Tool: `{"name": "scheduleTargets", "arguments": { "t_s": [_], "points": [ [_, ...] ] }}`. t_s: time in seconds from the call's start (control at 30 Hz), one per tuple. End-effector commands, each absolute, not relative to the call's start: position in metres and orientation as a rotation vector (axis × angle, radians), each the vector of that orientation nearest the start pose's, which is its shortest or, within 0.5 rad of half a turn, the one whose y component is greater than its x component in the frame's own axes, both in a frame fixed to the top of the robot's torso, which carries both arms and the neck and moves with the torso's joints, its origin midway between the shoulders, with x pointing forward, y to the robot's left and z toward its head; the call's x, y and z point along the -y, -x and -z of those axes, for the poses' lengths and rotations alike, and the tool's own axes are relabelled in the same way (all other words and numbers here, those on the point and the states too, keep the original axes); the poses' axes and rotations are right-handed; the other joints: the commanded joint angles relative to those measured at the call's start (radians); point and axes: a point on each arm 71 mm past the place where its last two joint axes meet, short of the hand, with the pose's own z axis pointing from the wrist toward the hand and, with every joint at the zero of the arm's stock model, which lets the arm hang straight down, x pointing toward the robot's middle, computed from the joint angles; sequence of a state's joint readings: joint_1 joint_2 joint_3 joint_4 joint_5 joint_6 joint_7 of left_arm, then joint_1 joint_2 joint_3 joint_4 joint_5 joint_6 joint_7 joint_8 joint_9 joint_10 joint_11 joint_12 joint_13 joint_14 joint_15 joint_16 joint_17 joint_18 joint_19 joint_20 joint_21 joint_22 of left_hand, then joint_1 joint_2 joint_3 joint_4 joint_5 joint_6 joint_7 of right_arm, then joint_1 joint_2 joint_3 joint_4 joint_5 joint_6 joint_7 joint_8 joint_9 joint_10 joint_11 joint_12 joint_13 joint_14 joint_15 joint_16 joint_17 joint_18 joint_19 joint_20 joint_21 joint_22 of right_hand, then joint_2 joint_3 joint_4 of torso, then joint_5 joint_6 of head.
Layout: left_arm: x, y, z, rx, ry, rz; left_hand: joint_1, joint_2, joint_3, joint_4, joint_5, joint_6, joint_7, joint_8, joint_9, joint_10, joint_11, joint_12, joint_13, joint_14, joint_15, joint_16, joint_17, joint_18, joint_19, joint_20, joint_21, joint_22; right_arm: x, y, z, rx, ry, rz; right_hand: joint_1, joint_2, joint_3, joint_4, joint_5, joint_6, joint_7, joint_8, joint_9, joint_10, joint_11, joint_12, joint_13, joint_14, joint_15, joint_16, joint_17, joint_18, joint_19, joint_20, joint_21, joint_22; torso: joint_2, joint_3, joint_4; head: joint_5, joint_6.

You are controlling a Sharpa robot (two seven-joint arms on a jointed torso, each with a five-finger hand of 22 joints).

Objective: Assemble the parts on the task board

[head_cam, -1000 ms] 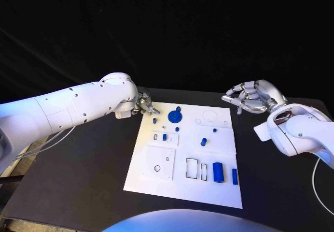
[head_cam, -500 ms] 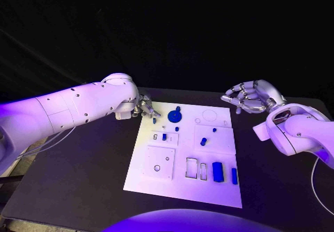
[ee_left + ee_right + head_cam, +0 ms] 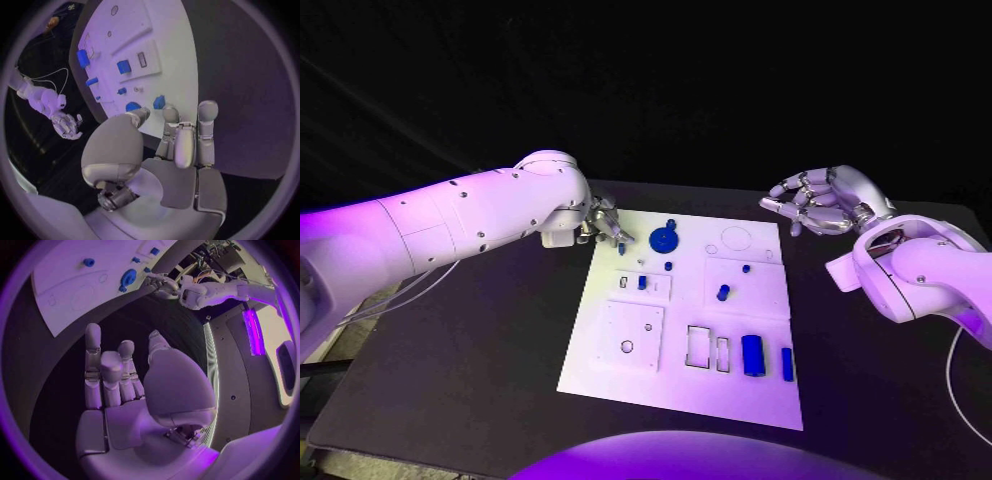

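Note:
The white task board (image 3: 678,330) lies mid-table with several blue parts on it. A round blue part (image 3: 662,240) sits near its far edge, a blue cylinder (image 3: 753,355) and a blue bar (image 3: 788,364) near its front right. My left hand (image 3: 603,225) hovers at the board's far left corner, fingers partly bent and holding nothing. In the left wrist view the left hand (image 3: 178,150) points at the board (image 3: 169,45), its fingertips close to a small blue part (image 3: 159,102). My right hand (image 3: 822,203) is raised beyond the far right corner, empty, fingers loosely bent.
Black table (image 3: 473,360) surrounds the board on all sides. In the right wrist view the right hand (image 3: 122,385) faces the board's far edge (image 3: 69,290), with the round blue part (image 3: 129,276) and the left hand (image 3: 164,284) beyond.

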State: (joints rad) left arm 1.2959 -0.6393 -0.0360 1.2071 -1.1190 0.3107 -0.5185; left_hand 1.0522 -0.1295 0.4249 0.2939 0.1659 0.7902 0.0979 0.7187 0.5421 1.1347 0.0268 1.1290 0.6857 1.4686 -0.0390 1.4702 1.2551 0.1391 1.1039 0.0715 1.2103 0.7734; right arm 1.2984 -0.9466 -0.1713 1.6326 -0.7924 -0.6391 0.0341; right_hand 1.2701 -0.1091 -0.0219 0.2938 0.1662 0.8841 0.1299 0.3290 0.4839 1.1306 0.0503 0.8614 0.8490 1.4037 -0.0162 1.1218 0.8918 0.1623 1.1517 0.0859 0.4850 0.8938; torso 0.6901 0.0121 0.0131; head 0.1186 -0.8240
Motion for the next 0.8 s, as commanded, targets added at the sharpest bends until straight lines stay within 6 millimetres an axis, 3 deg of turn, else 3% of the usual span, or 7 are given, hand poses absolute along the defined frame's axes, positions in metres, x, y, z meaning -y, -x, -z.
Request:
{"name": "scheduleTargets", "arguments": {
  "t_s": [0.03,0.67,0.8],
  "points": [
    [-0.2040,-0.5411,0.2004,-2.378,0.104,0.282,0.026,0.006,0.002,-0.007,0.005,0.005,-0.001,0.001,-0.003,-0.008,-0.004,-0.003,-0.005,0.011,0.002,-0.004,0.000,0.013,-0.007,0.000,-0.004,0.000,0.2370,-0.4701,0.1683,-1.520,-0.484,-0.890,0.001,0.013,-0.004,0.000,-0.002,-0.008,0.000,0.005,0.001,-0.005,0.000,-0.004,-0.002,-0.007,-0.003,-0.005,-0.001,0.020,-0.002,0.006,-0.005,-0.001,0.001,0.0003,-0.0007,0.002,0.001],
    [-0.2025,-0.5416,0.2018,-2.379,0.110,0.286,0.096,0.017,0.011,-0.010,0.005,0.007,-0.002,0.000,-0.010,-0.009,-0.005,-0.002,-0.010,0.010,0.001,-0.004,-0.001,0.012,-0.006,-0.001,-0.003,0.004,0.2373,-0.4701,0.1685,-1.520,-0.485,-0.888,0.003,0.016,-0.004,0.000,-0.002,-0.008,0.000,0.007,0.001,-0.005,0.000,-0.005,-0.004,-0.007,-0.003,-0.008,-0.002,0.020,-0.001,0.006,-0.007,-0.003,0.001,0.0002,-0.0010,0.000,-0.002],
    [-0.2024,-0.5417,0.2021,-2.379,0.119,0.291,0.162,0.030,0.033,-0.026,0.002,0.009,-0.007,0.004,-0.013,-0.006,-0.010,-0.001,-0.011,0.012,-0.004,-0.002,0.002,0.012,-0.004,-0.003,-0.001,0.008,0.2375,-0.4701,0.1685,-1.520,-0.485,-0.888,0.003,0.016,-0.004,0.000,-0.002,-0.008,0.000,0.007,0.001,-0.005,0.000,-0.005,-0.004,-0.007,-0.003,-0.008,-0.002,0.020,-0.001,0.006,-0.007,-0.003,0.001,-0.0001,0.0002,-0.002,-0.004]
  ]
}}
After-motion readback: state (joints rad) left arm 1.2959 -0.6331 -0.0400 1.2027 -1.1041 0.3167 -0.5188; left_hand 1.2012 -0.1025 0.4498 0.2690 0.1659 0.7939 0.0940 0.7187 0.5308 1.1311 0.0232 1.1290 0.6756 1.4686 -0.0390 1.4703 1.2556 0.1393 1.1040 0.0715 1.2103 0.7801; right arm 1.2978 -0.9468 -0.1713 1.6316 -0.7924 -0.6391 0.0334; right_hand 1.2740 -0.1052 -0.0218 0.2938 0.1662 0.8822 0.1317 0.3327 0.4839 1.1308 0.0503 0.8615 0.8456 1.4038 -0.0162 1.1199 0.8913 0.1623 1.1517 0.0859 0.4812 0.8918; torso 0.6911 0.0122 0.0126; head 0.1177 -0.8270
